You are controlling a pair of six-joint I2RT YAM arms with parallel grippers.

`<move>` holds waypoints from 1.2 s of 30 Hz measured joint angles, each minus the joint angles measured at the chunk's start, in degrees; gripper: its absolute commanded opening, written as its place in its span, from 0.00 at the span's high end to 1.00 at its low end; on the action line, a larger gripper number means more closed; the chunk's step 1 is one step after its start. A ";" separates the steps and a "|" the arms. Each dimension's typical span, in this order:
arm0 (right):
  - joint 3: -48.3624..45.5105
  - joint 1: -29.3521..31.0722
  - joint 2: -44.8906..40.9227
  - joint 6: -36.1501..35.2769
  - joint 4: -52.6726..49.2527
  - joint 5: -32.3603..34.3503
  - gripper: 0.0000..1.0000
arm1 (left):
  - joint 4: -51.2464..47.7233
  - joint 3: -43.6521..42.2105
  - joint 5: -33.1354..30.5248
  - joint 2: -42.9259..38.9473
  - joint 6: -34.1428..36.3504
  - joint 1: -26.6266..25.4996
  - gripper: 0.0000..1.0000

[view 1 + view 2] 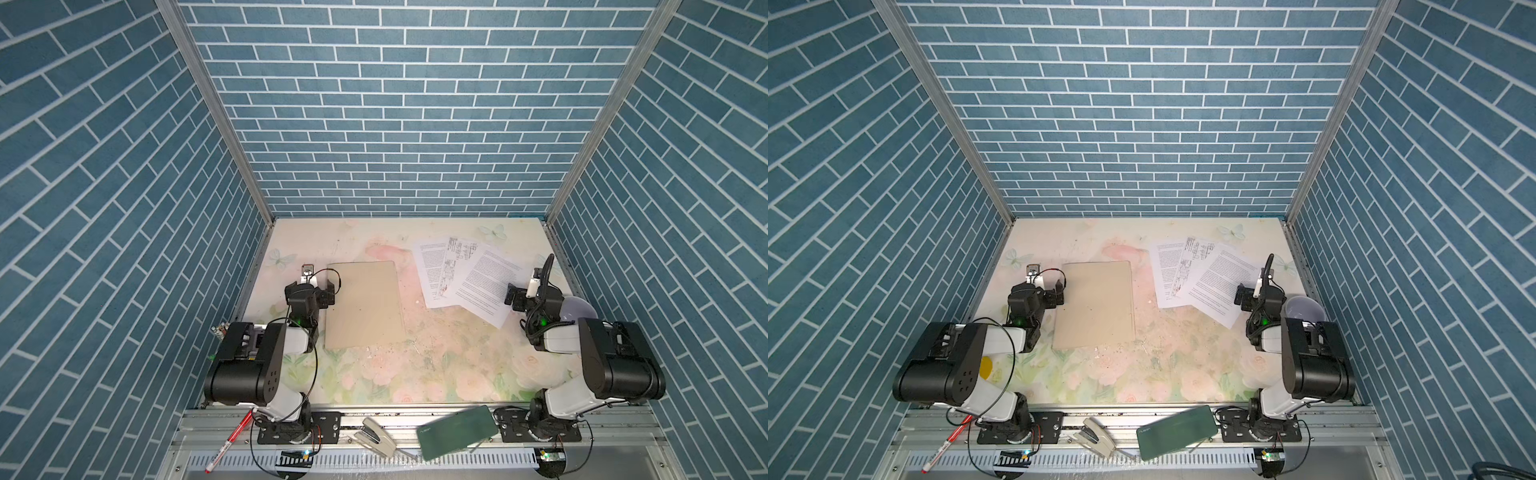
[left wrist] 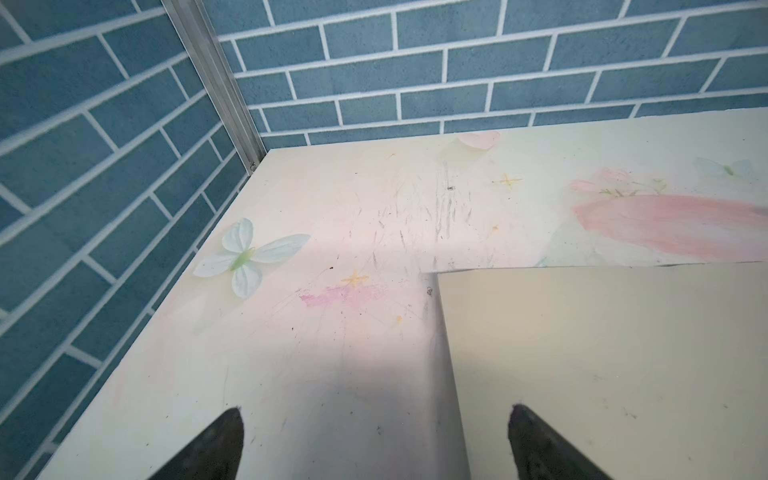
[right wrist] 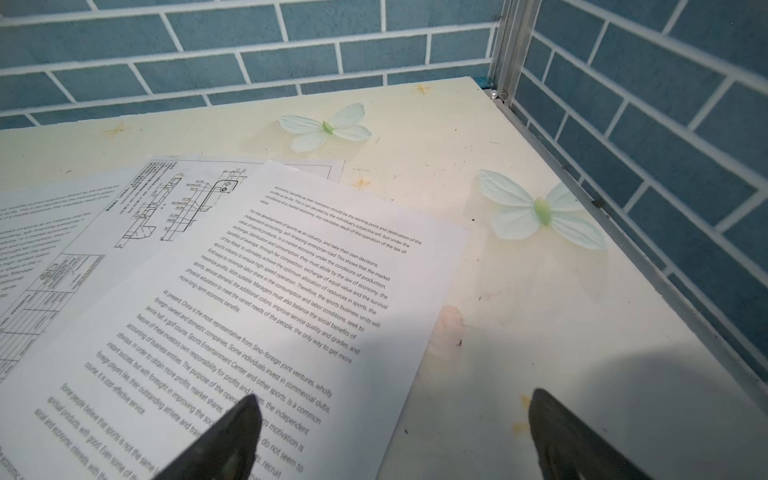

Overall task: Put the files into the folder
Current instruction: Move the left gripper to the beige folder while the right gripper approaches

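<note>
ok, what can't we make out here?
- Flat tan card folder: closed, inside hidden, top and left wrist views.
- White line-diagram sheet: partly under white printed-text sheet, top and right wrist views.
- Pale rounded object: right arm covers most, both top views.
- Their print: too small in top views.

Matt tan card folder (image 1: 365, 307) beside the left gripper (image 2: 374, 415), matt white paper files (image 1: 478, 286) by the right gripper (image 3: 395, 403), smooth, scuffed tabletop (image 1: 415, 374) beneath.
</note>
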 measured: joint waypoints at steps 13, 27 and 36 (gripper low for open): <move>-0.02 0.00 0.00 0.02 0.00 0.00 0.01 | 0.00 0.00 0.00 0.00 0.00 0.00 0.00; 0.00 0.00 0.00 0.00 -0.02 -0.11 0.05 | -0.02 0.00 0.07 0.00 0.00 0.00 0.00; 15.65 0.00 -8.74 2.27 -27.71 -2.78 0.24 | -28.26 14.75 -2.36 -10.16 -5.53 0.02 0.00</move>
